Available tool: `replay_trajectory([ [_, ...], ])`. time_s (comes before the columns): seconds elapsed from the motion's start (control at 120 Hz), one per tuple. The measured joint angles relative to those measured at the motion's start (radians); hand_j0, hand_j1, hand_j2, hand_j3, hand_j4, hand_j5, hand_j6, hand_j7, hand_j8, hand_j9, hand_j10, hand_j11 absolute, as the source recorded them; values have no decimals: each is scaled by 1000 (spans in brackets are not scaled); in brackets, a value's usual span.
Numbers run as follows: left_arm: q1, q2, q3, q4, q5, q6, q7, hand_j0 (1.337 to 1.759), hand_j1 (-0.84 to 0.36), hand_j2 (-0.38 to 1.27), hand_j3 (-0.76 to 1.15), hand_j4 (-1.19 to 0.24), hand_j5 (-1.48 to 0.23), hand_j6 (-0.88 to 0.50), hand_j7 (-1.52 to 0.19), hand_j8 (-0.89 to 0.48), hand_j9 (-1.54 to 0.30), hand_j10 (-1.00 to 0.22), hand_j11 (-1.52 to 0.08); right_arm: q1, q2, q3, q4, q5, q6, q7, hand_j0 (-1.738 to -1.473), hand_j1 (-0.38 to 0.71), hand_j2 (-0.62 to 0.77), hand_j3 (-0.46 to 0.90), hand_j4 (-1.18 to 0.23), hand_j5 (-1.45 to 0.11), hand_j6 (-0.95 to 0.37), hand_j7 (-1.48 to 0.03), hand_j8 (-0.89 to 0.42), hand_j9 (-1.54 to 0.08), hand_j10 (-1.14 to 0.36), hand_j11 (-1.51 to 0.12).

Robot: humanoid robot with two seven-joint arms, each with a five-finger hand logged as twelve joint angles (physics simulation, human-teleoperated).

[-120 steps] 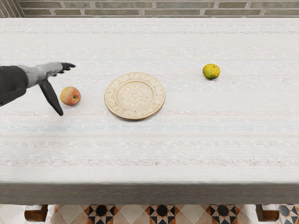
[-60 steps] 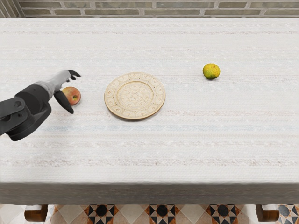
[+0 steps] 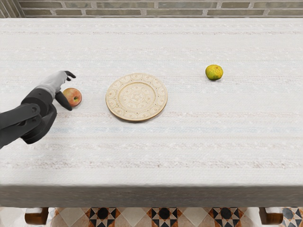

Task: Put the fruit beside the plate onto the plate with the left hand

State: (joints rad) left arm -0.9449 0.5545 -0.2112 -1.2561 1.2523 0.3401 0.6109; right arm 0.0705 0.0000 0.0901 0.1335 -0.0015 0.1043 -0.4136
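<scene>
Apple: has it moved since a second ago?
No. The apple lies in the same spot left of the plate, with the same gap; the left hand is at its left side.

Bright, even light, faint soft shadows; sharp render, perhaps slightly grainy.

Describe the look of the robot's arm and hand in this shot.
Only the left arm shows: smooth dark grey to black shells with a bulky rounded joint, then a slimmer pale grey forearm. The left hand is pale grey at its back, with slim black fingers. No cables or markings are visible.
</scene>
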Motion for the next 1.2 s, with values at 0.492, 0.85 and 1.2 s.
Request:
replay_trajectory([
  [0.492, 0, -57, 23, 127, 4, 35, 0, 1658, -3, 63, 0, -299, -385, -300, -385, -300, -385, -299, -385, 4, 0, 0, 0, 0, 0, -1, -1658, -349, 0, 0, 0, 0, 0, 0, 0, 0, 0, 0],
  [0.85, -9, -51, 67, 95, 4, 78, 0, 1658, -6, 65, 0, -300, -387, -302, -386, -301, -386, -300, -386, 5, 0, 0, 0, 0, 0, -1, -1658, -349, 0, 0, 0, 0, 0, 0, 0, 0, 0, 0],
  [1.2, -8, -51, 74, 42, 10, 88, 0, 1658, -5, 64, 0, -300, -387, -302, -387, -301, -386, -300, -386, 6, 0, 1, 0, 0, 0, -1, -1658, -349, 0, 0, 0, 0, 0, 0, 0, 0, 0, 0],
])
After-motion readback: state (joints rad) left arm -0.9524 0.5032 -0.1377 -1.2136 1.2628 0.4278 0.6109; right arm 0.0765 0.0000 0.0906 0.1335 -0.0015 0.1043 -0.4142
